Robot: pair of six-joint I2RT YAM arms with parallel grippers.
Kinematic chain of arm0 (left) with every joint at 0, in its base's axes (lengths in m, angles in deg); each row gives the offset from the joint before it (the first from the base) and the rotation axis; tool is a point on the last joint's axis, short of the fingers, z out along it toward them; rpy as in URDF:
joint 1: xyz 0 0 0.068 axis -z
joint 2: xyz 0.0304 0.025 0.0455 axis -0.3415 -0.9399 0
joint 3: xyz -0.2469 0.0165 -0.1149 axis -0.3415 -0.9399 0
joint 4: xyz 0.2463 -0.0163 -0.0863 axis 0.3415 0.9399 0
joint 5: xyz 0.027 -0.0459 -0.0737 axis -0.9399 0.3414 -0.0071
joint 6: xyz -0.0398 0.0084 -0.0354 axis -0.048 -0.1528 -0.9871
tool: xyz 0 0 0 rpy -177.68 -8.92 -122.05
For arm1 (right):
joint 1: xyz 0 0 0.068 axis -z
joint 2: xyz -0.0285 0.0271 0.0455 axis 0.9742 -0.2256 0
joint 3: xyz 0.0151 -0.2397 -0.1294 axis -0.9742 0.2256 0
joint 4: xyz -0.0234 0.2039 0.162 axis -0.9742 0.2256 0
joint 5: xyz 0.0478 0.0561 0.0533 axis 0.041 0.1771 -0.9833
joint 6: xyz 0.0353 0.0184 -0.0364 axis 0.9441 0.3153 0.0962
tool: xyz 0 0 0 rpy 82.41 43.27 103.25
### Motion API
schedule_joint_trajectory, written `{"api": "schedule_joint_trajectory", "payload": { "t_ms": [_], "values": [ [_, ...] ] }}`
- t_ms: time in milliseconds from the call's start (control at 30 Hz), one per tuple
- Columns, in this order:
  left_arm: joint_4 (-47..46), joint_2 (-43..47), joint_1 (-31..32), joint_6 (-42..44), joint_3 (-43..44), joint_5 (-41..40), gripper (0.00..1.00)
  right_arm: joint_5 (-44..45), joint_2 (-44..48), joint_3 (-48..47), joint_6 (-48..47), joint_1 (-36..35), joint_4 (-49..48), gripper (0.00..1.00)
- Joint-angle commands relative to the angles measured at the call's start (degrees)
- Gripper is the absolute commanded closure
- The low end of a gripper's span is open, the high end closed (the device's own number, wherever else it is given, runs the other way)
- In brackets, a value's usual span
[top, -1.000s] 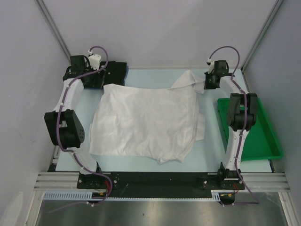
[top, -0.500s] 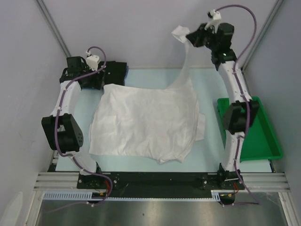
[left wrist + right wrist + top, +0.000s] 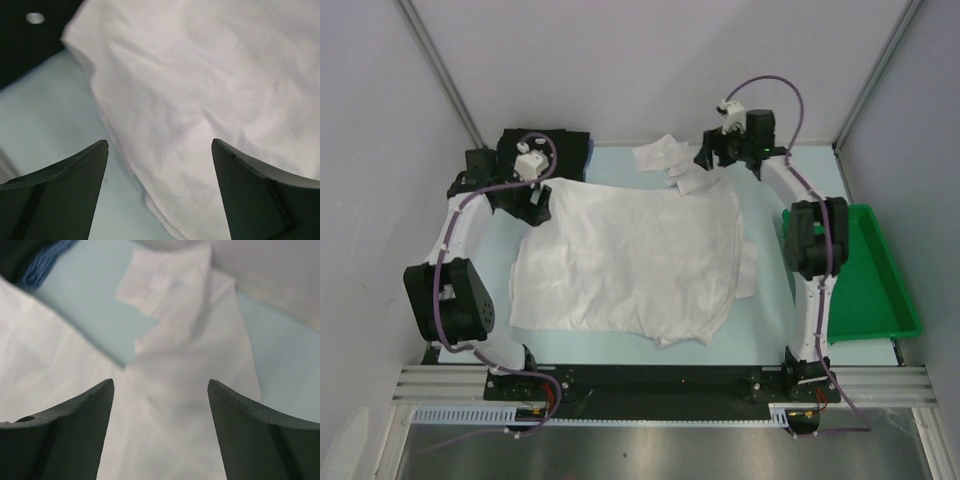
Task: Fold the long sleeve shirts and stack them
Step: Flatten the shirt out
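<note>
step: white shirt point(image 3: 630, 255), folding far-right sleeve point(image 3: 665, 160) | left gripper point(image 3: 157, 145): wide, empty, over far-left corner | right gripper point(image 3: 159, 385): wide, empty, above sleeve | next: pinch sleeve, lay across body

white shirt point(image 3: 630, 255): thin matt creased cloth.

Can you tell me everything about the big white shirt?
The white shirt is thin, soft, creased cloth, spread nearly flat in the middle of the pale blue table. One long sleeve lies crumpled at the far edge. The open left claw hangs over its far-left corner, and the open right claw hangs over the sleeve.
</note>
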Motion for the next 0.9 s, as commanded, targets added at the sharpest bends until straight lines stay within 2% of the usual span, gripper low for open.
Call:
{"api": "schedule_joint_trajectory", "payload": {
  "t_ms": [0,33,133,167,233,267,300,400,500,567,700,867],
  "values": [
    [10.15,7.79,5.62,21.49,-8.17,9.14,0.13,-17.32,20.76,7.48,-14.21,6.04,18.43,0.22],
    [12.01,8.85,8.24,24.33,-9.93,9.49,0.14,-18.50,24.78,9.33,-17.50,6.04,27.87,0.23],
    [16.68,13.94,13.61,33.19,-17.66,9.23,0.18,-22.19,32.09,20.21,-31.03,4.56,42.49,0.30],
    [17.38,16.65,14.33,34.97,-21.60,8.80,0.19,-22.11,37.95,26.86,-34.80,3.59,44.73,0.33],
    [18.88,18.60,14.69,38.94,-26.61,7.66,0.24,-21.06,43.52,34.45,-42.00,-0.52,48.34,0.38],
    [20.19,19.14,14.60,39.99,-27.78,7.04,0.26,-20.53,49.03,40.83,-43.35,-2.12,48.53,0.41],
    [21.42,20.18,14.60,42.87,-28.83,6.51,0.30,-19.31,51.34,43.42,-44.06,-4.13,47.75,0.42],
    [25.56,23.43,14.60,46.49,-31.65,5.89,0.33,-17.81,57.77,51.15,-46.18,-10.64,46.43,0.44],
    [27.49,27.04,14.77,49.38,-34.90,4.76,0.31,-17.45,59.54,56.25,-47.67,-15.39,46.60,0.44],
    [28.11,28.89,14.86,51.68,-38.15,1.51,0.27,-17.45,60.15,58.46,-50.82,-17.41,46.95,0.41],
    [26.36,32.41,14.77,54.94,-43.68,-4.29,0.25,-14.39,61.39,64.44,-55.14,-20.75,43.28,0.37],
    [20.40,32.59,14.77,52.84,-47.56,-8.17,0.28,-10.08,58.05,68.58,-57.33,-22.61,38.08,0.37]
  ]
}}
